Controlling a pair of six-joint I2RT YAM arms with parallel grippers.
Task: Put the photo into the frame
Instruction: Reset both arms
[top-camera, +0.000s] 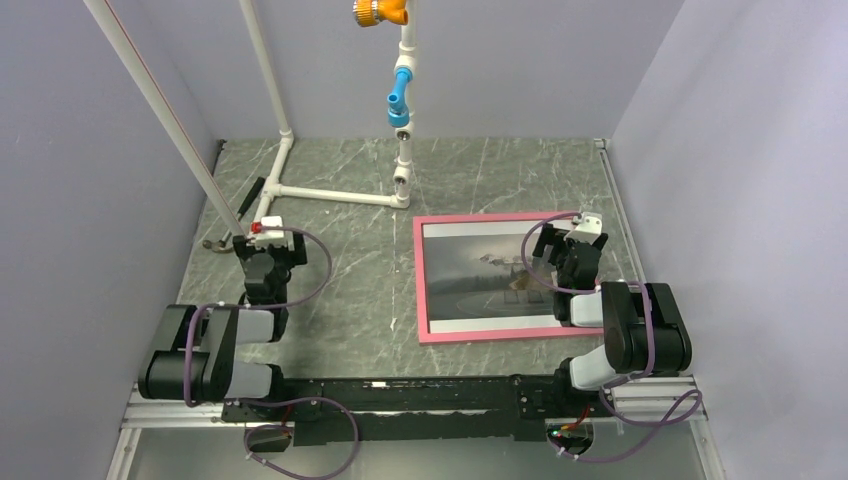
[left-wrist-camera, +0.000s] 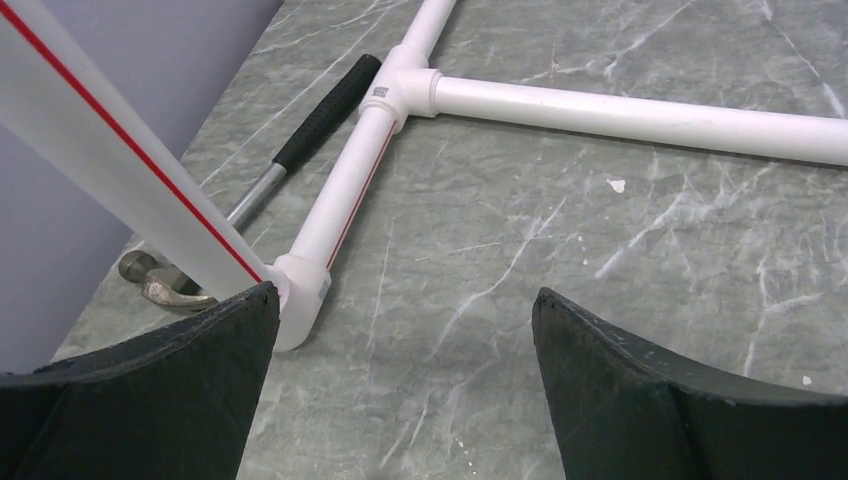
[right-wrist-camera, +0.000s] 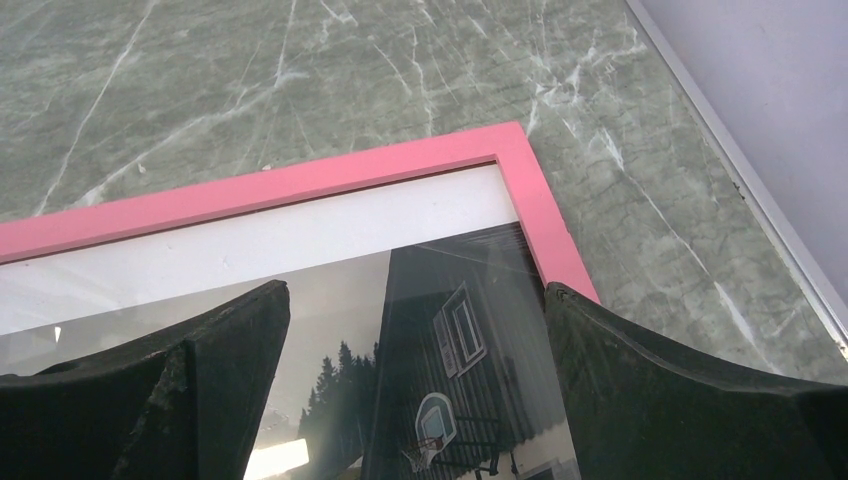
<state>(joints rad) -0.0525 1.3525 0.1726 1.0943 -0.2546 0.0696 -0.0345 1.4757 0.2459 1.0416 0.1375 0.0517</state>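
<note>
No writing is legible (the label on the white pipe stand (left-wrist-camera: 620, 105) is too small to read). On the green marbled table (top-camera: 340, 290), between pale grey walls, the pink frame (top-camera: 421, 280) lies flat at the right with the photo (top-camera: 470, 280) inside its border. The right gripper (right-wrist-camera: 415, 300) hangs spread wide over the frame's far right corner. The left gripper (left-wrist-camera: 405, 300) is equally spread and grips nothing, near a hammer (left-wrist-camera: 320, 120).

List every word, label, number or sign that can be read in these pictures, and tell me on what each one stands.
No text can be read in any view.
white pipe stand: small grey mark on its T-joint, too small to read.
elbow of the same stand: faint mark, too blurred to read.
photo: no lettering visible.
frame: no lettering visible.
</note>
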